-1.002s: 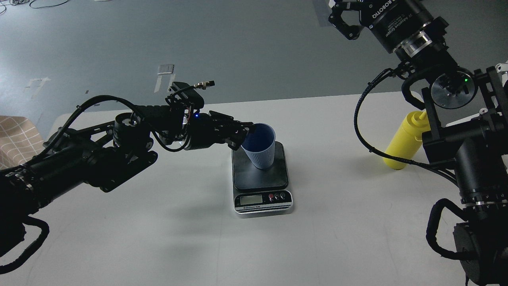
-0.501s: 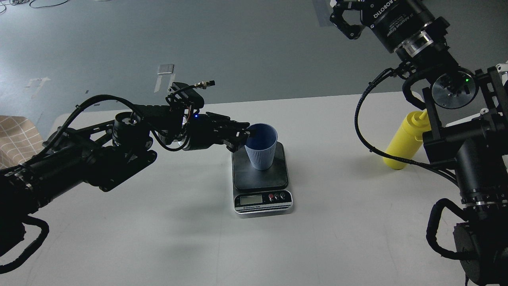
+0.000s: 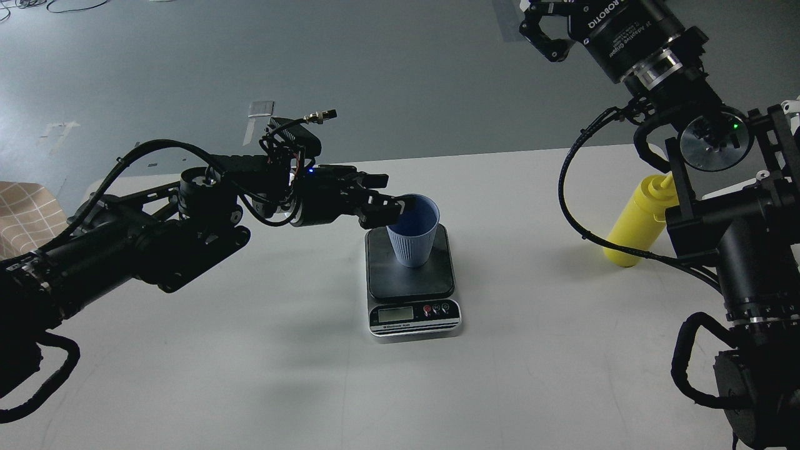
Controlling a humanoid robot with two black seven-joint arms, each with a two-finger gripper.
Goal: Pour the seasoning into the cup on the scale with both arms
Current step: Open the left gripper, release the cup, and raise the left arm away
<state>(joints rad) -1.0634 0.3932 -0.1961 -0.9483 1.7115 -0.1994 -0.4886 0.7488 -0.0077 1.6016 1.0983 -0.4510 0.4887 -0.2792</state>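
1. The left gripper (image 3: 389, 201) sits at the cup's near-left rim, its black fingers parted, one finger seeming to lie at or just over the lip. Whether they press the rim or have let go cannot be told from this angle; I judge them loosened rather than clamped.
2. The cup (image 3: 412, 236) stands upright on the dark plate of the scale (image 3: 412, 284), toward the plate's far side, mouth open and empty as far as can be seen. It is light blue plastic, tapered to a narrow base, with fine vertical ribs and no handle.
3. The scale rests near the middle of the table (image 3: 281, 375), its silver front with display and small buttons facing the near edge. The plate is flat, matte and square with rounded corners.
4. The seasoning (image 3: 637, 225) is a bright yellow squeeze bottle with a pointed nozzle, smooth soft-looking plastic, standing close to the right edge, partly behind the right arm's black links and cable.
5. The right gripper (image 3: 540, 31) hangs high beyond the far right corner, its fingers open on nothing, well apart from the bottle.
6. Step in hand, as I judge it: placing the cup is all but done; pouring has not begun.
7. The next move calls for the left fingers to clear the rim without tipping the light cup, and for the right arm to descend to the bottle and grip its yielding body gently.
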